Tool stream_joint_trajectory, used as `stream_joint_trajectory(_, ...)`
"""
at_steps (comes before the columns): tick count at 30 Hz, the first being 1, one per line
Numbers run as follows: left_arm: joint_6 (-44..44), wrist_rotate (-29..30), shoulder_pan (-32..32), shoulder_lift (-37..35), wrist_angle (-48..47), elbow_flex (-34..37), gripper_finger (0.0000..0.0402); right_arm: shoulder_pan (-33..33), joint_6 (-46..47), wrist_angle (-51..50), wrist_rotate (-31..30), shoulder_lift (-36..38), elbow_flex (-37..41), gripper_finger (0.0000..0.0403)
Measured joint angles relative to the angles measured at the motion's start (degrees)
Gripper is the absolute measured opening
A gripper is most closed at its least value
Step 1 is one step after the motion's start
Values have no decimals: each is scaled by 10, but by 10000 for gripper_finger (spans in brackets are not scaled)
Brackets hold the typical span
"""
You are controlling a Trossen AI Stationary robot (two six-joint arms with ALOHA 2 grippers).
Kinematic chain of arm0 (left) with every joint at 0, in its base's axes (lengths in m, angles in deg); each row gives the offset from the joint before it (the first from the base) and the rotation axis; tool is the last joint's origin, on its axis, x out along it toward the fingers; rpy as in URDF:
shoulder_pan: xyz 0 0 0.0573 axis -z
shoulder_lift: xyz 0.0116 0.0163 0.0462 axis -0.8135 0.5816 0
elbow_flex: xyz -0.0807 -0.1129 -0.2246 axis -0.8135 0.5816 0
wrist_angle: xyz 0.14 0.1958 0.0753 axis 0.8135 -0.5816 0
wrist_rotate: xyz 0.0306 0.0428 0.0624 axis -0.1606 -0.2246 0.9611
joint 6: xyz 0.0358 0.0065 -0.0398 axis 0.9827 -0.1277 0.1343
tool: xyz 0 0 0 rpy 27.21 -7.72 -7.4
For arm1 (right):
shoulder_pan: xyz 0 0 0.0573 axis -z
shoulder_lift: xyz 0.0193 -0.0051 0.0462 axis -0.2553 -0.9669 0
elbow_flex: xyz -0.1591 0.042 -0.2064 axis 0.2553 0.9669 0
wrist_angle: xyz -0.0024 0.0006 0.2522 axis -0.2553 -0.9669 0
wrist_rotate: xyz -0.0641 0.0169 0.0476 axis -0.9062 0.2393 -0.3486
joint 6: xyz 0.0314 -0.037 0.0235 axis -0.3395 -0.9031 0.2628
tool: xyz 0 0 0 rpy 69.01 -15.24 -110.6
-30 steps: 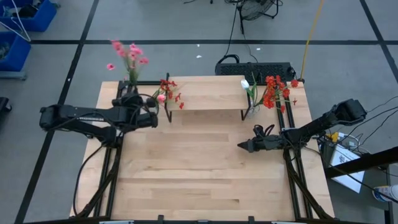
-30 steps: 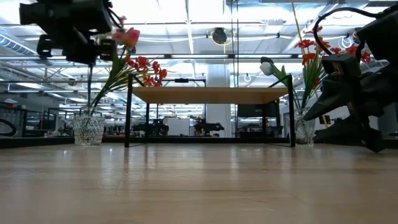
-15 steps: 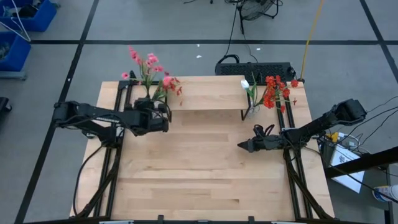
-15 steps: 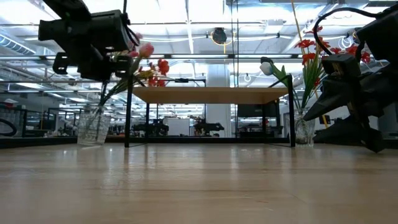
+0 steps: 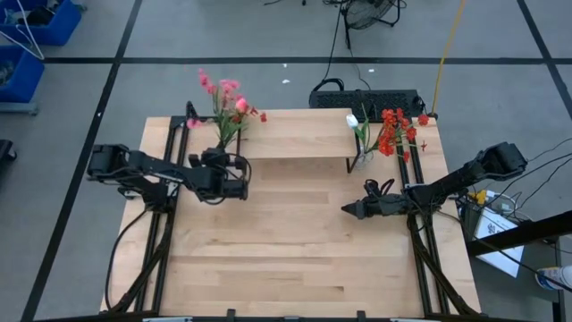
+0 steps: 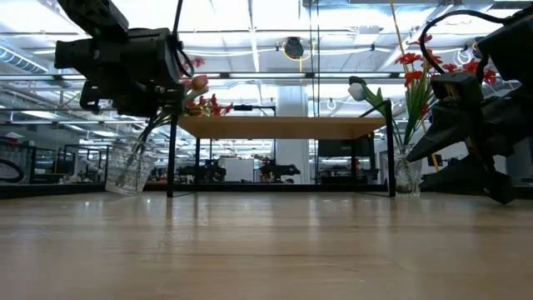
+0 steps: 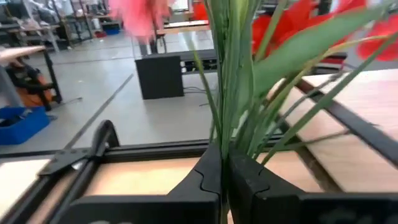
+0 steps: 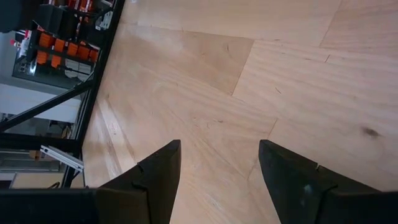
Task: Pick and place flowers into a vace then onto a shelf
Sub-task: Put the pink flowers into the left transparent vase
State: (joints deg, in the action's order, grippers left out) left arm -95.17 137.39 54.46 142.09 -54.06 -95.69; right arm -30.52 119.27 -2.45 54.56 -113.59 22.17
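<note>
My left gripper is over the table's left part, by the shelf's left end, shut on a bunch of flowers with pink and red blossoms and a pink bud. Their stems run down into a glass vase, which tilts; whether its base touches the table I cannot tell. The light-wood shelf stands on black legs. A second glass vase with a white tulip and red sprays stands at the shelf's right end. My right gripper hovers open near it, low over the table. My left gripper pinches several green stems of the bunch between its two shut fingers, below the blossoms and above the vase. The fingers come roughly level and lie across the stems. The blossoms rise above the fingers, and the tilted vase hangs on the stems below them.
The wooden tabletop stretches bare in front of the shelf. Black frame rails run along both sides under the arms. A black box sits on the floor beyond the far edge. Cables lie to the table's right.
My left gripper has moved toward the table's right and a little toward its near edge, staying shut on the stems. The bunch has travelled with it toward the shelf's left end. The vase, upright before, now tilts and has shifted right.
</note>
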Motion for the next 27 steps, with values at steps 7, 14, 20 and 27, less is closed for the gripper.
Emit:
stream_joint_trajectory(7, -15, -46, 17, 2, 0, 1, 20, 0, -1, -1, -1, 0, 0, 208)
stream_joint_trajectory(14, -21, -91, 27, 4, 6, 3, 21, 0, -4, -2, -1, 0, 0, 208)
stream_joint_trajectory(20, -22, -65, 52, 3, 136, 69, 11, 0, 0, -1, -2, 0, 0, 208)
stream_joint_trajectory(27, -27, -95, 68, 2, 234, 116, 8, 4, -3, 73, -12, -1, 0, 208)
